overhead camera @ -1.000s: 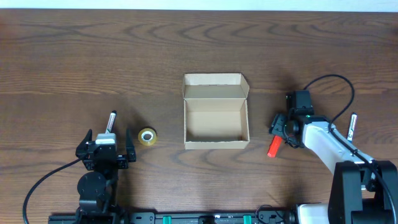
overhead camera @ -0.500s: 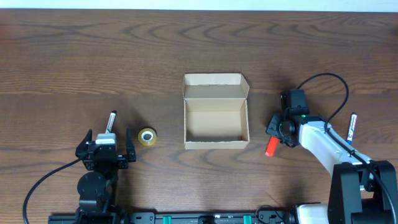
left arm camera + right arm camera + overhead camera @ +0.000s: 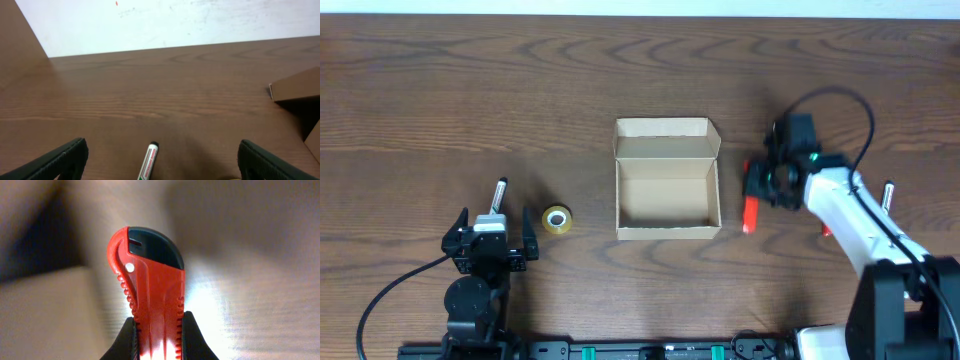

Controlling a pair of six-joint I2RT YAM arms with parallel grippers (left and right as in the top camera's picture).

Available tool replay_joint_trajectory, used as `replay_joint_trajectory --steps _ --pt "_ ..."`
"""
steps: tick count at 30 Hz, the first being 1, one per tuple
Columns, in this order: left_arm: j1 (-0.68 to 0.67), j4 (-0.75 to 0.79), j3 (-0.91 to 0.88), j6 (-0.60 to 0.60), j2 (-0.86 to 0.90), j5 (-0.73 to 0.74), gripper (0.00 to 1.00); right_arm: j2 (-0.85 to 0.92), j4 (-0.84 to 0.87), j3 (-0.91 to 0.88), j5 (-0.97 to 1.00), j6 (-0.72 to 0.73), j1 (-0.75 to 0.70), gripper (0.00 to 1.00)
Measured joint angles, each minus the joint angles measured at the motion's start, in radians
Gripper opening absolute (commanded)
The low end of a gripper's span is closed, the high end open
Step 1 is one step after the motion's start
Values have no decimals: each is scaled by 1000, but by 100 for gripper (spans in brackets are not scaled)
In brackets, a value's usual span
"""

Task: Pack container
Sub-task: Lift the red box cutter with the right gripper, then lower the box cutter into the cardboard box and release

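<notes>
The container (image 3: 667, 195) sits at the middle of the table (image 3: 440, 90) with its flap lid folded back on the far side. Its floor shows bare cardboard, so as far as the overhead view tells, 0 items are packed.

The right gripper (image 3: 760, 188) is clamped on a red cutter (image 3: 750, 212) and holds it just right of the container's right wall. I judge this item is heading in but is not yet over the opening. In the right wrist view the cutter's body is pinched between the 2 fingers (image 3: 122, 342), its black-tipped nose pointing away.

The left gripper (image 3: 495, 222) rests at the near left, jaws spread wide with nothing between them. A marker (image 3: 148, 161) lies just ahead of it, and a roll of tape (image 3: 557, 219) lies between it and the container. Another marker (image 3: 887, 196) lies to the right of the right arm. These 3 look left to pack.

The container's sides are plain. The near marker carries a green band and red print, too small to read. The cutter's visible face shows no brand.
</notes>
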Motion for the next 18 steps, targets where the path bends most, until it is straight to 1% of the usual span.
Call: replay_joint_trajectory --steps 4,7,11,15,17,18 --pt "0 0 0 0 0 0 95 -56 -105 165 -30 -103 48 2" --pt "0 0 0 0 0 0 95 -85 -173 262 -71 -234 114 1" --pt "0 0 0 0 0 0 95 -90 -236 324 -120 -491 250 1" --pt "0 0 0 0 0 0 95 -89 -287 325 -166 -767 382 1" --pt "0 0 0 0 0 0 95 -89 -294 325 -184 -903 429 1" --pt "0 0 0 0 0 0 95 -89 -294 325 -189 -947 443 1"
